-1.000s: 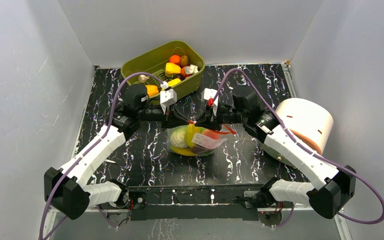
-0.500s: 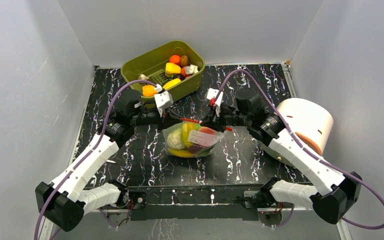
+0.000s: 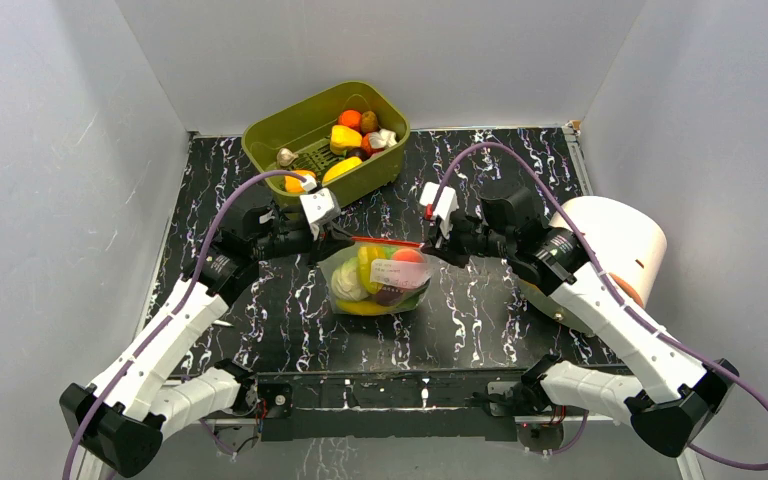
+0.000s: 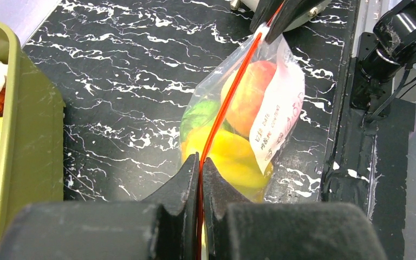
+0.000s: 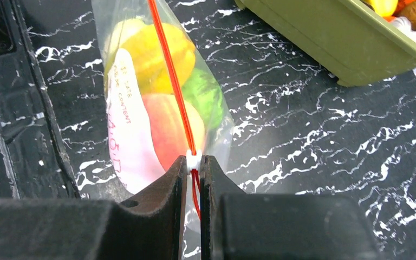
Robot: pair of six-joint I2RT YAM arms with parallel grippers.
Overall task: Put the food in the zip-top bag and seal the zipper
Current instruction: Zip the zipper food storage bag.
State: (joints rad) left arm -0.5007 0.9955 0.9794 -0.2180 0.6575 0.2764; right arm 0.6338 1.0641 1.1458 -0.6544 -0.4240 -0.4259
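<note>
My left hand (image 4: 200, 162) and right hand (image 5: 194, 160) are each clamped on one end of the red zipper (image 3: 390, 241), holding the bag (image 3: 405, 285) of food (image 3: 365, 268) taut over the middle of the tabletop (image 3: 500, 310).

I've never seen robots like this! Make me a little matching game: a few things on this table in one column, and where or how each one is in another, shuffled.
1. zip-top bag
2. green tub
3. white drum
4. zipper

A. by the right edge of the table
B. at the back, holding loose toys
C. pinched by the left gripper and right gripper
D. in the middle, full of food

Pairs: 1-D, 2-B, 3-A, 4-C.
</note>
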